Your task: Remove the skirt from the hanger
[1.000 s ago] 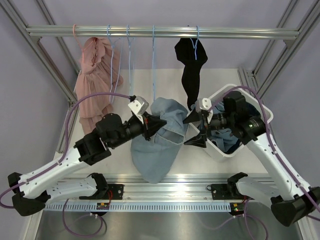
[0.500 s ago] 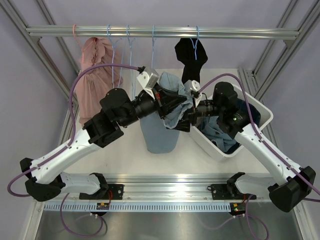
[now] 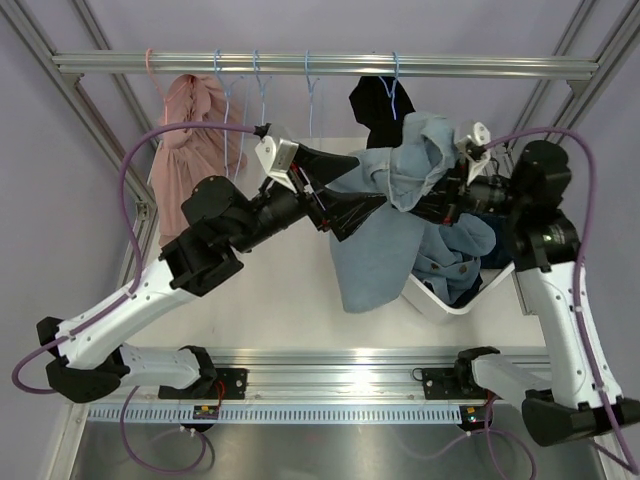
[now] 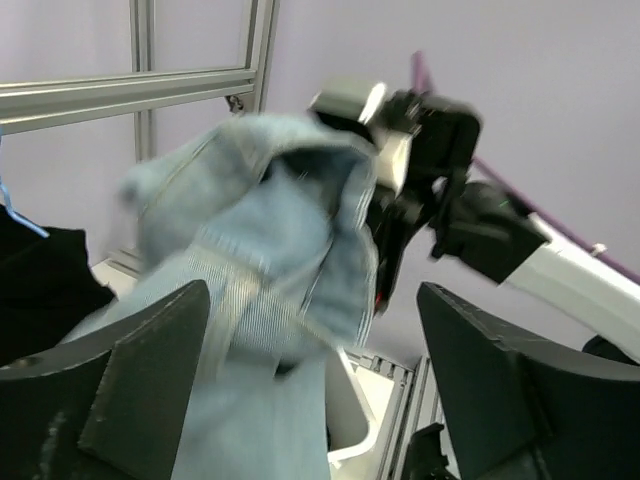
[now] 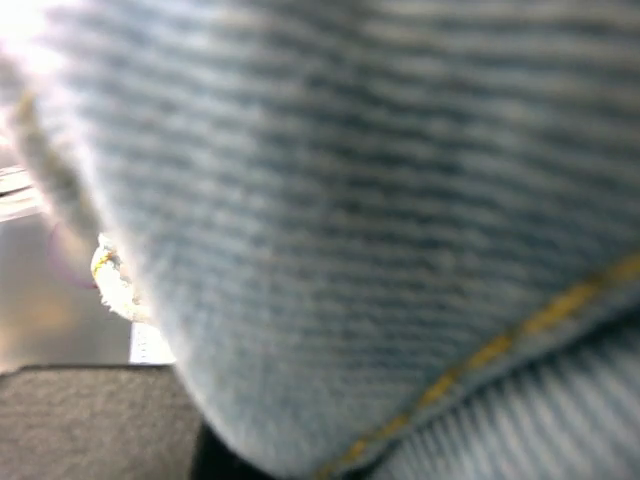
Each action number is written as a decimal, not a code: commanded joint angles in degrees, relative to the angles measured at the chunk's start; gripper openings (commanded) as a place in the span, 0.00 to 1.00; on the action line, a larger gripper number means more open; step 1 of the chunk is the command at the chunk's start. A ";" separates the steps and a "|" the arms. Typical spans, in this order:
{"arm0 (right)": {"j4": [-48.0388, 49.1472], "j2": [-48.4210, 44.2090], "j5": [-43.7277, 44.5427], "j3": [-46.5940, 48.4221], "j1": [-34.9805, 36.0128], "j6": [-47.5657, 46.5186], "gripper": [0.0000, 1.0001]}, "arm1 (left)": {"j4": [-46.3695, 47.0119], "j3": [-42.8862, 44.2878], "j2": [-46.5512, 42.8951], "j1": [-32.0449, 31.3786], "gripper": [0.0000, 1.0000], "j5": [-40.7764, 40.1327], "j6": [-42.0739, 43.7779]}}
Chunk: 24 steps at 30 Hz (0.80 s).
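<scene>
- Hanging limp from the right gripper [image 3: 448, 190], the skirt [image 3: 385, 240] is clear of the rail [image 3: 450, 66], its bunched waist high beside the black garment [image 3: 372, 100] and its hem trailing past the bin [image 3: 428, 298] rim
- Right fingers are buried in denim, yet nothing else bears the cloth, so I judge them clenched on the waist fold
- Left gripper [image 3: 362, 182] is released, jaws wide, just beside the skirt and seemingly not touching it
- Denim looks soft, floppy and fairly heavy, neither slippery nor fragile; it will sag and swing, and the seamed waistband should give the firmest pinch
- Open table [image 3: 290, 290] lies left of the bin; the rail, hangers [image 3: 308, 95] and black garment crowd the space above, and the low hem could catch the bin's edge
</scene>
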 commanded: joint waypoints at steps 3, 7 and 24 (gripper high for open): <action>-22.51 -6.21 5.61 12.45 -11.15 -13.83 0.00 | -6.25 0.49 -4.82 -0.15 0.99 -4.06 5.77; -28.26 -6.30 13.79 16.32 -20.65 -16.04 0.00 | -14.00 -2.50 -9.57 -0.15 0.99 -13.01 8.76; -34.59 20.59 18.10 -0.10 -43.00 -36.49 0.00 | -20.17 -22.54 -24.52 -0.06 0.99 -16.90 5.16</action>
